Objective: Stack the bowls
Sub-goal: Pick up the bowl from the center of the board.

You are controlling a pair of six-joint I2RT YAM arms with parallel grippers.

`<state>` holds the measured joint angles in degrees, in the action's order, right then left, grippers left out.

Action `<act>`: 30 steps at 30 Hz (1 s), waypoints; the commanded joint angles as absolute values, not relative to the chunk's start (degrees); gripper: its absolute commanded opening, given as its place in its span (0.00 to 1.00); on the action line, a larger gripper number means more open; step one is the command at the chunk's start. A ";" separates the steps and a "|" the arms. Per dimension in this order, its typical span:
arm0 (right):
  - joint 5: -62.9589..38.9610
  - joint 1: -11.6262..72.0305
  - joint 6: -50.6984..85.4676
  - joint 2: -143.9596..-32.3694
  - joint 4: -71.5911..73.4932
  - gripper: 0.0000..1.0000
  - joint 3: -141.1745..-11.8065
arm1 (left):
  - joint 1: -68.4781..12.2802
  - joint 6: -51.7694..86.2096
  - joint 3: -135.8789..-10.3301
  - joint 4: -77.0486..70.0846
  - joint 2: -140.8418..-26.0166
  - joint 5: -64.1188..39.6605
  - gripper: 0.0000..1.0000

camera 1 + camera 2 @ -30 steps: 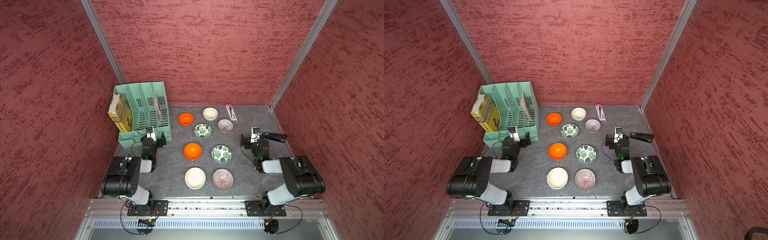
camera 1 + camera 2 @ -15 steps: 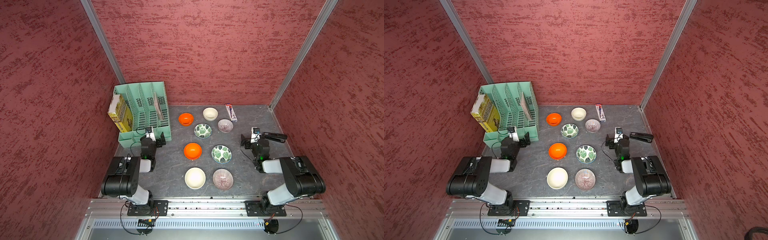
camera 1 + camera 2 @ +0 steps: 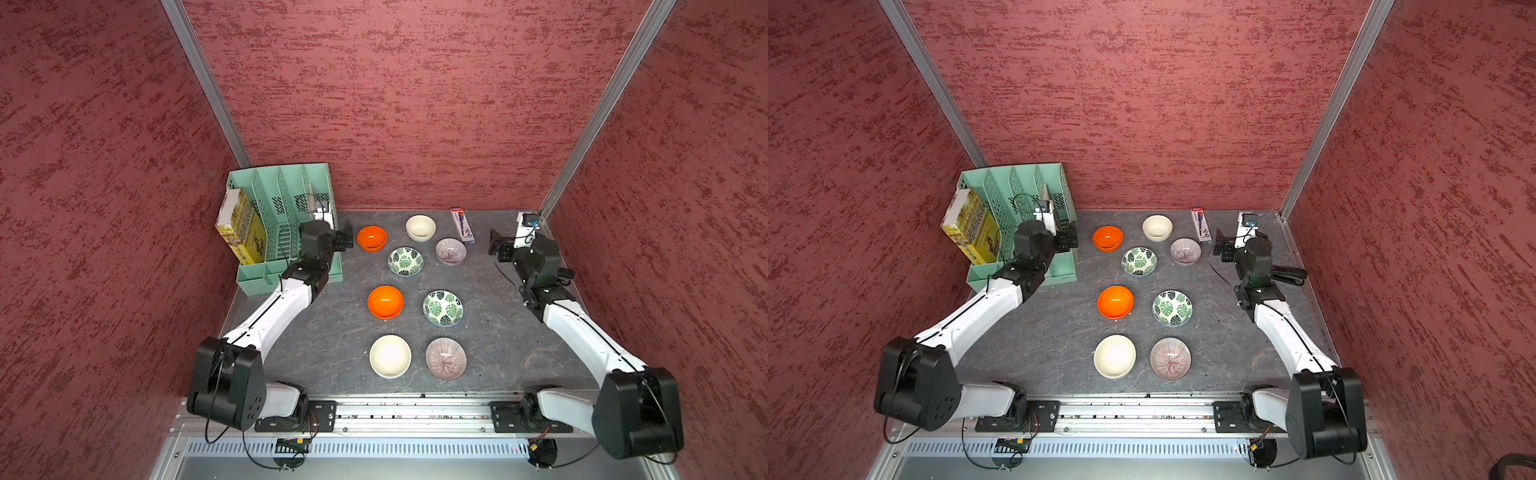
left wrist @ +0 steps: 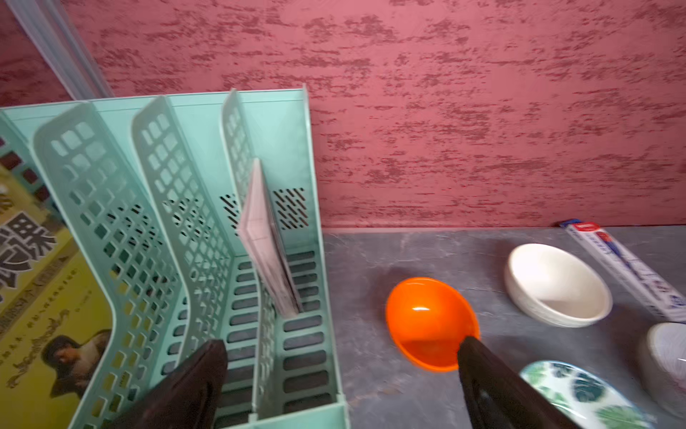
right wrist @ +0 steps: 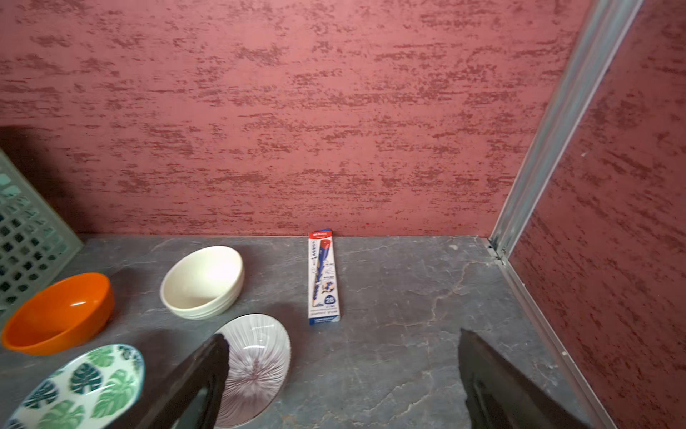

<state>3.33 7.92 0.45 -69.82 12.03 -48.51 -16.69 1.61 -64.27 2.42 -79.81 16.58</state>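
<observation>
read the bench as a dial, 12 at the back wall, 6 at the arms' bases. eight bowls stand on it, each mouth up, none inside another and no two touching.

toward 12 is a cluster of four. the far orange bowl has the far cream bowl at its 3 o'clock, nearest the wall. the far purple bowl is at the cream one's 4 o'clock. the far leaf bowl sits between the orange and purple ones, a little toward 6.

at the middle, the near orange bowl has the near leaf bowl at its 3 o'clock. toward 6, the near cream bowl and near purple bowl pair up the same way.

the left arm reaches to 11 o'clock. the left jaws stand wide and hold nothing, just at the far orange bowl's 9 o'clock. in the left wrist view one finger overlaps that bowl's rim; whether it touches i cannot tell.

the right arm reaches to 2 o'clock. the right jaws are wide and empty too, at the far purple bowl's 3 o'clock, apart from it.

a mint file rack fills 10 o'clock, with a yellow book in its outer slot and a thin booklet in the slot nearest the bowls. a pencil box lies flat at 1 o'clock by the wall. a black stapler lies at 3 o'clock by the bench edge.
</observation>
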 commanded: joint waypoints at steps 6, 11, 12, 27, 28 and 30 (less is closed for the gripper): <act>12.19 15.95 4.44 -73.99 -12.59 0.99 -60.51 | -20.63 27.51 -89.38 44.94 -96.50 14.02 0.94; 12.47 16.90 5.51 -74.58 -15.14 0.98 -61.54 | -22.92 31.44 -99.52 50.79 -104.84 11.76 0.94; 12.60 17.04 5.57 -74.87 -15.97 0.98 -61.90 | -23.09 33.07 -101.09 51.67 -106.52 12.10 0.94; 12.46 18.45 6.09 -75.34 -15.90 0.98 -59.44 | -19.32 47.27 -107.01 52.32 -119.63 7.76 0.76; 12.21 18.48 6.07 -75.54 -15.61 0.99 -59.35 | -19.41 47.17 -107.57 52.39 -120.40 8.42 0.75; 12.03 18.74 6.12 -76.29 -15.35 0.98 -59.41 | -19.47 46.92 -108.63 52.07 -121.67 9.12 0.75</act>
<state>11.27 17.93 5.56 -75.29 -16.16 -59.64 -19.09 45.65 -106.39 52.84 -120.20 8.84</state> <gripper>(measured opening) 0.984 0.747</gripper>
